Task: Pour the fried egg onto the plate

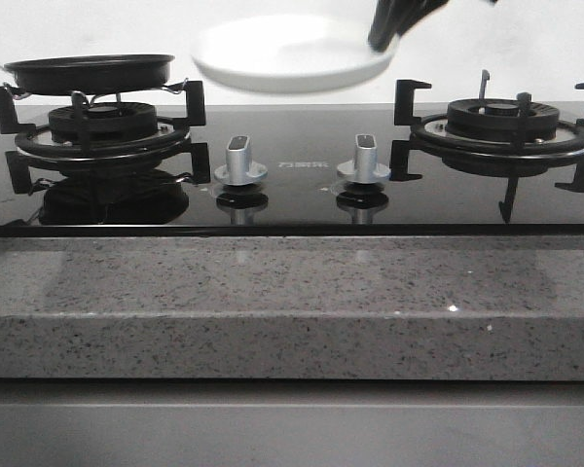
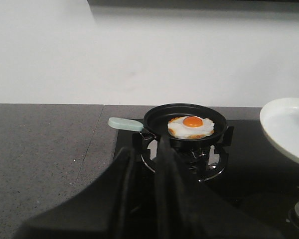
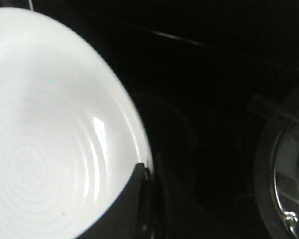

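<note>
The fried egg [image 2: 191,126], white with an orange yolk, lies flat in a black frying pan [image 2: 185,119] on the left burner. The pan's pale green handle [image 2: 125,124] points away from the stove. In the front view the pan [image 1: 88,70] shows side-on and the egg is hidden. My left gripper [image 2: 147,145] hangs short of the handle, its fingers slightly apart and empty. The white plate [image 1: 287,53] is held in the air above the stove's middle, with my right gripper [image 1: 382,41] shut on its right rim. The right wrist view shows the plate [image 3: 45,149] empty and the right gripper [image 3: 145,172] clamped on its edge.
A black glass hob [image 1: 292,190] carries the left burner grate [image 1: 102,131], a bare right burner grate [image 1: 506,126] and two silver knobs [image 1: 239,161] [image 1: 364,158]. A speckled grey counter edge [image 1: 292,302] runs along the front. A white wall stands behind.
</note>
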### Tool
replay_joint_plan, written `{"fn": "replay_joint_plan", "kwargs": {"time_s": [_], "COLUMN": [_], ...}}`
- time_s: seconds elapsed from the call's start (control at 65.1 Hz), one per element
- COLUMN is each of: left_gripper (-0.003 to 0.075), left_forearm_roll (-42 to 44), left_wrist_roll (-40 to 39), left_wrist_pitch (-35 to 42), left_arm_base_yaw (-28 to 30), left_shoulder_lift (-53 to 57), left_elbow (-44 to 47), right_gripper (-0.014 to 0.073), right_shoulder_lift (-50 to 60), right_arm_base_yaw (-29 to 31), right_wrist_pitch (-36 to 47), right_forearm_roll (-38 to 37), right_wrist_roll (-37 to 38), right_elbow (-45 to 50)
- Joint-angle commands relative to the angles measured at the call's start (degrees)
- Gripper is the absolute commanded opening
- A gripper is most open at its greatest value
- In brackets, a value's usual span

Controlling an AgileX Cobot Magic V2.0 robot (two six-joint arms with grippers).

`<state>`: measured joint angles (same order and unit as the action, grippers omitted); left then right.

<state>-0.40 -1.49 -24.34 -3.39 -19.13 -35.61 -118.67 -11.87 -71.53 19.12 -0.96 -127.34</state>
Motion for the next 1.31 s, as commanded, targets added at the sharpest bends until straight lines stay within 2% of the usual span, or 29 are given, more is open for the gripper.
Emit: {"fn": "replay_joint_plan", "kwargs": {"time_s": [0.0, 0.138, 0.307, 0.538, 0.799, 1.29], "left_gripper": [0.0112, 0.0112, 0.0112, 0.0112, 0.0112, 0.0112], "left_forearm_roll": [0.06, 0.06, 0.06, 0.06, 0.06, 0.06], "left_wrist_roll": [-0.44, -0.44, -0.44, -0.44, -0.44, -0.44], "left_wrist_pitch": [4.94, 4.94, 4.94, 4.94, 4.94, 4.94], "left_arm_base_yaw": [-0.26, -0.26, -0.26, -0.26, -0.26, -0.26], "left_shoulder_lift": [-0.91, -0.91, -0.91, -0.91, -0.91, -0.91], "left_elbow": [-1.50, -1.50, -1.50, -1.50, -1.50, -1.50], "right_gripper": [-0.0069, -0.0069, -0.0069, -0.0069, -0.0069, -0.0069], "right_shoulder_lift": [7.69, 14.57, 22.15, 25.25, 24.60, 24.39], "right_arm_base_yaw": [0.07, -1.02, -3.58, -6.36, -6.28, -6.28], "right_wrist_pitch": [0.06, 3.40, 11.93, 19.34, 20.62, 20.66], "right_forearm_roll": [2.15, 2.19, 2.19, 2.13, -1.34, -1.34], "right_wrist_roll": [0.07, -2.06, -3.84, -4.07, -4.07, -4.07], "right_elbow": [1.76, 11.28, 25.63, 38.44, 41.71, 41.71]}}
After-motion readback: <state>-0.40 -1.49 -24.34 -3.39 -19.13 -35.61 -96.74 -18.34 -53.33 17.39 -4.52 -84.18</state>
